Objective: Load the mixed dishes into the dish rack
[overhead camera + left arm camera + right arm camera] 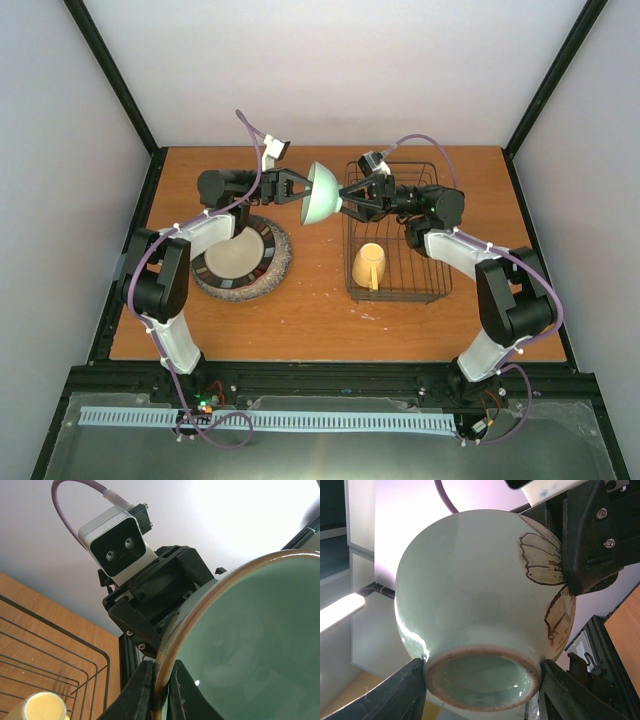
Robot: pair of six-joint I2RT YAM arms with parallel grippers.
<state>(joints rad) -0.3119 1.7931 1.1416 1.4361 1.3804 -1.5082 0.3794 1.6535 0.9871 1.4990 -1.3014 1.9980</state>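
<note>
Dish rack [400, 297] stands on the right half of the table [320, 320] and so far holds only a yellow mug [369, 266], standing upside down in its near left part. A pale green bowl [322, 193] hangs in the air just left of the rack's far corner, between both arms. The left gripper [297, 188] pinches the bowl's rim, one finger inside and one outside [137, 690]. The right gripper [345, 205] straddles the foot ring, its fingers [405, 690] apparently pressed against both sides. By my reading this is a handover, with the bowl not yet racked. A striped plate [240, 255] on a speckled dish [282, 262] waits at left.
</note>
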